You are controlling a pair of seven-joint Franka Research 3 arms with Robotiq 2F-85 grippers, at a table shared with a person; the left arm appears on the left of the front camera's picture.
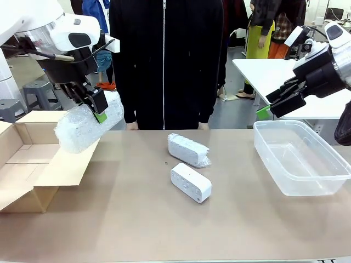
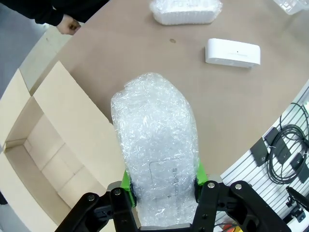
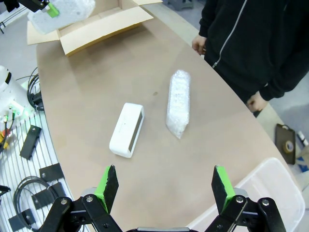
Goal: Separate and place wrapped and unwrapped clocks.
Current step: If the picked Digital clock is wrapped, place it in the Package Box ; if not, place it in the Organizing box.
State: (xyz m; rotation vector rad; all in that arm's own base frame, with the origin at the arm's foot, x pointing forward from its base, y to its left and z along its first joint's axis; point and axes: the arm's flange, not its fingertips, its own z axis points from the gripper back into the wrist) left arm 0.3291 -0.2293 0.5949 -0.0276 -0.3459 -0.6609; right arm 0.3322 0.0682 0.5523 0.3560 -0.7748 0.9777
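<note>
The left gripper (image 2: pixel 162 191) pinches a wrapped bundle (image 2: pixel 154 135) of bumpy bubble wrap between its green pads (image 2: pixel 126 181). The bundle rises up the middle of the picture, over the spread flap of an open cardboard box (image 2: pixel 48 145) where it meets the brown table (image 2: pixel 145 63). Farther off on the table lie a second wrapped bundle (image 2: pixel 186 10), cut by the top edge, and near it the smooth bare white clock (image 2: pixel 232 52); a person's hand (image 2: pixel 69 25) shows at upper left, and dark cables (image 2: pixel 285 150) hang at lower right on what seems a slotted panel.
</note>
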